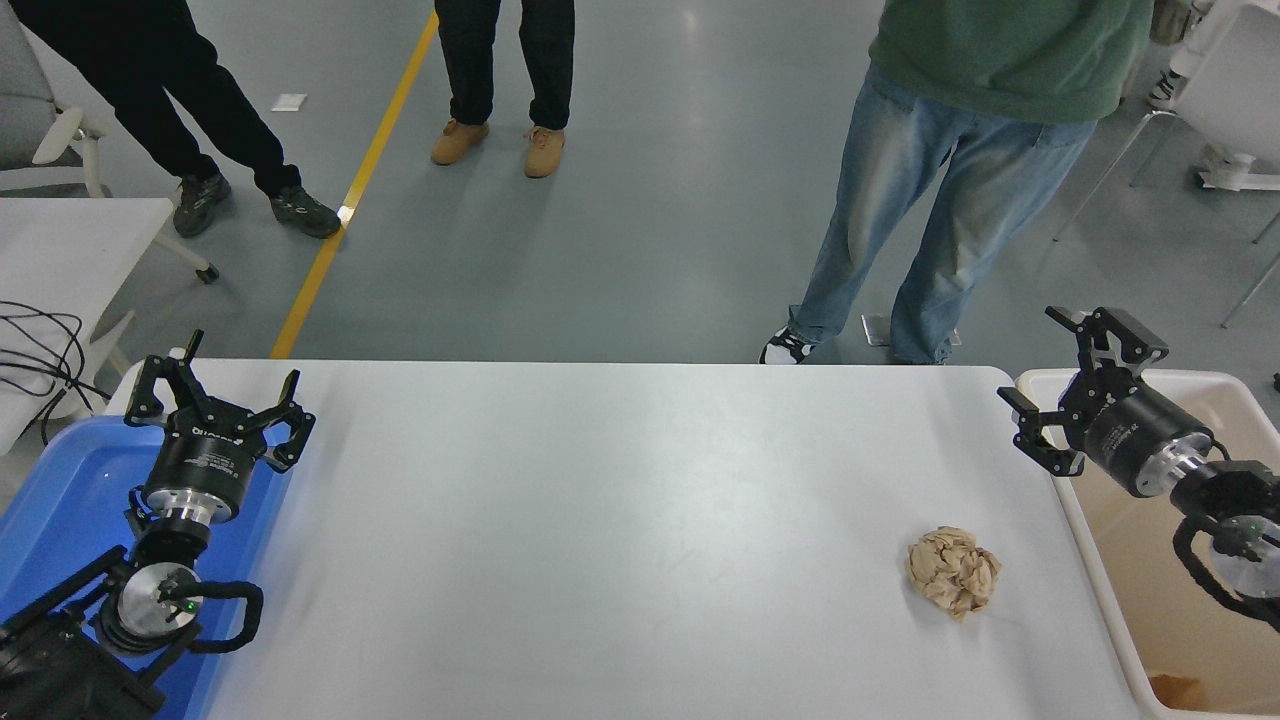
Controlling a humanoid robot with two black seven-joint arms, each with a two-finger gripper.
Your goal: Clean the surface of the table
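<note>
Head view over the large, smooth, matte white rectangular table surface (pixel 600 530), which fills the lower middle of the scene from the left tray to the right bin. A crumpled ball of tan-brown paper (pixel 953 572) lies on it near the right edge, well apart from both arms. The black left gripper (pixel 218 395) sits at the lower left above a blue plastic tray (pixel 60 500) that adjoins the table's left side; its jaws are spread and hold nothing. The black right gripper (pixel 1072 385) enters from the right edge and hangs over the boundary between the table's far right corner and a white rectangular plastic bin (pixel 1100 570) with a beige interior; its jaws are likewise spread and empty, pointing towards the upper left. A small brown scrap (pixel 1180 688) lies at the near end of the bin. Beyond the far edge, on a grey floor crossed by a yellow floor line (pixel 350 190), stand three people: one in blue jeans and a green top (pixel 940 200) nearest the table, one in dark trousers and tan shoes (pixel 505 90), one in black trousers (pixel 170 100) at the upper left. A smaller white table (pixel 70 250) with black cables (pixel 40 350) stands at the left edge
</note>
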